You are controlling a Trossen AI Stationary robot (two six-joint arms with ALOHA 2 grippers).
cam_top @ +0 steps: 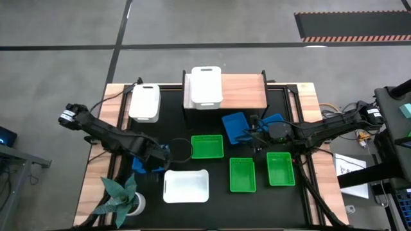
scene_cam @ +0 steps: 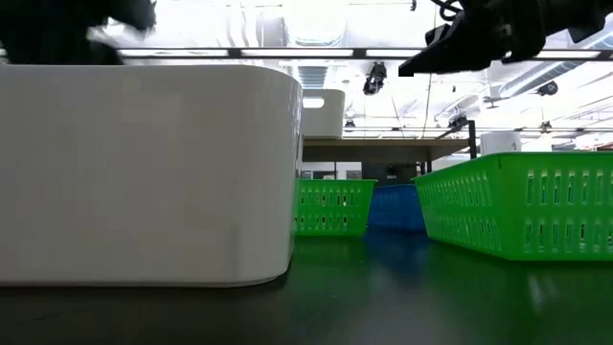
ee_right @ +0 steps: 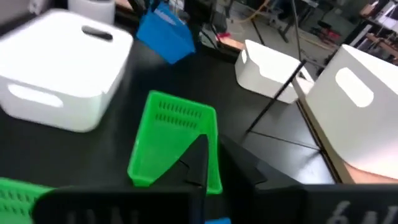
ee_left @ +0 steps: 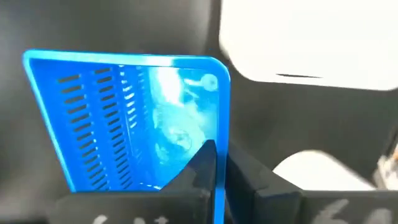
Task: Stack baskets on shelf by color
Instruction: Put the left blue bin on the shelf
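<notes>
Clamped in the left gripper (cam_top: 154, 157), jaws pinched on one thin side wall: a blue basket (ee_left: 124, 118), apparently lifted off the table (cam_top: 218, 192) toward its front-left corner, just beside the front white basket (cam_top: 186, 186). Light, stiff, slick plastic with thin walls; best held mid-rim to stop it tilting. Bound for the shelf (cam_top: 244, 90) at the back edge, beside the shelved white basket (cam_top: 205, 86). Right gripper (cam_top: 257, 136) among two more blue baskets (cam_top: 234, 125) before the shelf; jaw state impossible to tell.

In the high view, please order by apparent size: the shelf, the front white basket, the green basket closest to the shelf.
1. shelf
2. front white basket
3. green basket closest to the shelf
The shelf is raised, nearer the camera, yet clearly largest.
</notes>
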